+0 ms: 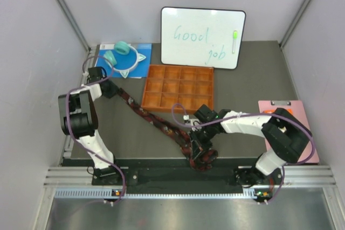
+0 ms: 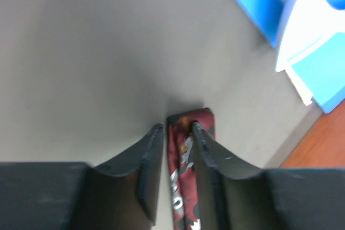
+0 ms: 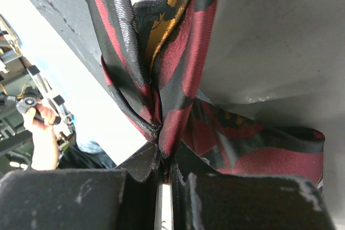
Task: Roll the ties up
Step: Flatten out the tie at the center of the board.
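Tie point(image 1: 156, 122) diagonal, far-left to near-centre | left claw point(image 2: 177, 127) closing on its tip | right claw point(image 3: 164, 154) clamped on bunch

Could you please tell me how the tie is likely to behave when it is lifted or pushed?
Probably floppy: the tie folds and bunches where the right gripper pinches it. Pushed, that loose heap would likely crumple, not slide whole. Its glossy weave suggests it could slip from the left gripper unless pinched firmly.

A whiteboard point(image 1: 202, 37) leans behind the orange tray point(image 1: 180, 67).
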Controlling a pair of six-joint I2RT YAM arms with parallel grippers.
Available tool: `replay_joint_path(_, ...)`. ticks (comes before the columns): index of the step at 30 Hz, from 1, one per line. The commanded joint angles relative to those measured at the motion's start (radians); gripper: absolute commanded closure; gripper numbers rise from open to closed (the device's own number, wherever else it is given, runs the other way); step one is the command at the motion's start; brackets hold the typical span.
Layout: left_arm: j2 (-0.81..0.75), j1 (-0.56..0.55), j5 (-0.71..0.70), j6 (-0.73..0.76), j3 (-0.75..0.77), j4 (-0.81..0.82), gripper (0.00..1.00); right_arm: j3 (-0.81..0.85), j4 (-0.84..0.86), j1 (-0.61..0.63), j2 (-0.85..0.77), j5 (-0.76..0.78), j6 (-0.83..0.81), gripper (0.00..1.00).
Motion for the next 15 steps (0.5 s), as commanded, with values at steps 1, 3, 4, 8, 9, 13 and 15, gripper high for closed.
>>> replay_joint_path(1, 0.092, -0.024, -0.034, 0.012, 0.004, -0.002, 0.69, -0.008, -0.006, -0.003, 0.013, -0.036, -0.037, 1.00)
replay_joint_path(3, 0.109, -0.032, -0.038, 0.011, 0.005, 0.013, 0.72, -0.004, -0.005, -0.003, 0.024, -0.042, -0.032, 1.00)
replay_joint_path(4, 0.112, -0.035, -0.038, 0.011, 0.004, 0.021, 0.74, -0.004, -0.003, -0.002, 0.029, -0.040, -0.030, 1.00)
replay_joint_path(8, 0.117, -0.038, -0.021, 0.018, 0.005, 0.033, 0.80, 0.012, -0.003, -0.002, 0.055, -0.043, -0.035, 1.00)
replay_joint_path(9, 0.107, -0.038, -0.024, 0.020, 0.002, 0.036, 0.83, 0.015, -0.003, -0.002, 0.069, -0.043, -0.035, 1.00)
replay_joint_path(13, 0.092, -0.038, -0.019, 0.018, -0.006, 0.047, 0.98, 0.039, -0.009, -0.003, 0.098, -0.043, -0.037, 1.00)
replay_joint_path(15, 0.063, -0.038, -0.021, 0.014, -0.009, 0.042, 1.00, 0.061, -0.023, -0.002, 0.107, -0.040, -0.038, 1.00)
